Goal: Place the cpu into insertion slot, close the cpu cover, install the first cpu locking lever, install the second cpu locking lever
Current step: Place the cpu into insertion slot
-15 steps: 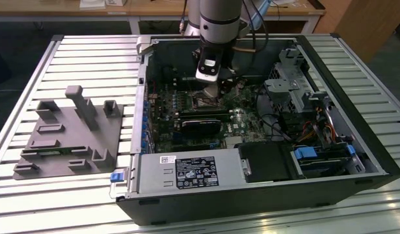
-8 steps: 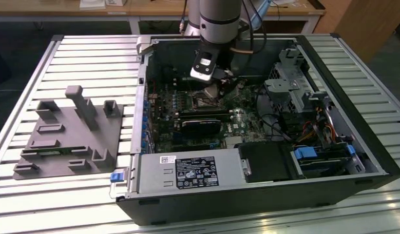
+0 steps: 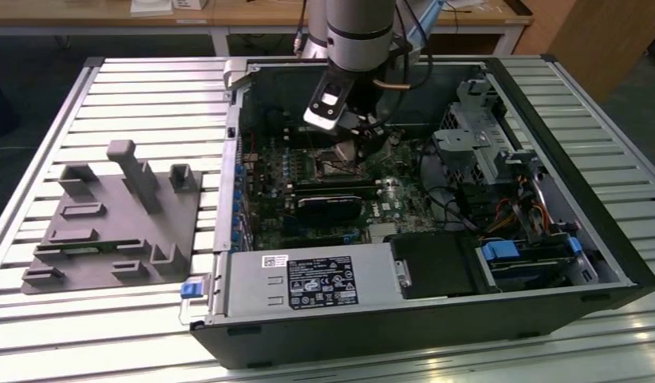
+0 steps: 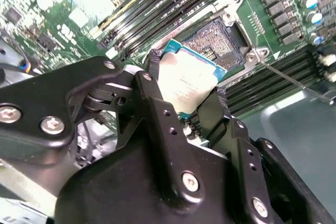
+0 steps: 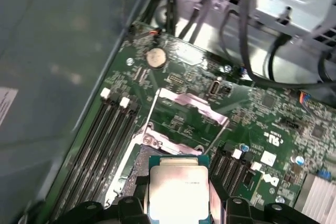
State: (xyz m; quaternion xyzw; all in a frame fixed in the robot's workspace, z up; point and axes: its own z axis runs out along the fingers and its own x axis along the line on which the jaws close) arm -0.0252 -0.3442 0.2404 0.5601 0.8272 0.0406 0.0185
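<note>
Squarely between the jaws, the cpu (image 4: pixel 186 85) hangs near the insertion slot (image 4: pixel 221 38).

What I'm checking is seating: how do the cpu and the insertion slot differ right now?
The cpu shows a plain pale metallic top with a teal edge; the insertion slot shows a dark, finely patterned centre inside a silver frame. The cpu is clamped between the fingers of the gripper, not seated; the insertion slot sits fixed on the motherboard, uncovered and bare. Both are square and look alike in footprint.
</note>
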